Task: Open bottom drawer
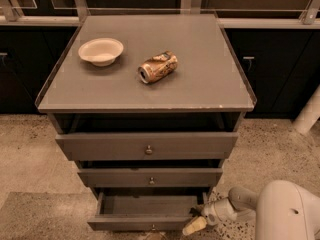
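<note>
Here, gripper (196,224) beside bottom drawer (135,223) of three

You see the whole bottom drawer (142,223) front just above the picture's bottom edge, knob (152,228) included. The gripper (196,224) sits at that drawer's right front corner; you can't tell whether it touches. Its arm (287,209) runs off the bottom-right corner.
</note>
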Controlling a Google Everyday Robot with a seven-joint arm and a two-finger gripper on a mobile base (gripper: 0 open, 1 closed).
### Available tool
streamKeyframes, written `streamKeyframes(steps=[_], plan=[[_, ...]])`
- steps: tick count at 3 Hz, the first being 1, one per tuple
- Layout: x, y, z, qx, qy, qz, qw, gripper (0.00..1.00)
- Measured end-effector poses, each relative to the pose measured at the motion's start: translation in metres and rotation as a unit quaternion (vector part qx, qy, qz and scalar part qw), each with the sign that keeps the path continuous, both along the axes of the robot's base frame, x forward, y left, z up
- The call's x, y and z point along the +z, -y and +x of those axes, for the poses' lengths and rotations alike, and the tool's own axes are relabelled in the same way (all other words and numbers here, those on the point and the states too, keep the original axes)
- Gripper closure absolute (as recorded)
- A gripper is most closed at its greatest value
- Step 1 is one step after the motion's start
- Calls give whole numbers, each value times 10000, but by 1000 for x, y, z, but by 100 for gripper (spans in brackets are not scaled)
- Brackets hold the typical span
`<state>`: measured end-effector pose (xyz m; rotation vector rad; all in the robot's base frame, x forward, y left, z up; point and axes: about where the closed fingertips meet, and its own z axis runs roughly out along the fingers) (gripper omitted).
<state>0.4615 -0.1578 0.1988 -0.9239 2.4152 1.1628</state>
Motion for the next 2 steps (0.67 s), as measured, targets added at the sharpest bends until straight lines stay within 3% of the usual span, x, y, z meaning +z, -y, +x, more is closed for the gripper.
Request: streamKeyframes(steps=[1, 2], plan=[[4, -4, -21, -112, -270, 235, 9993, 0], [4, -4, -19, -113, -270, 235, 9993, 0]])
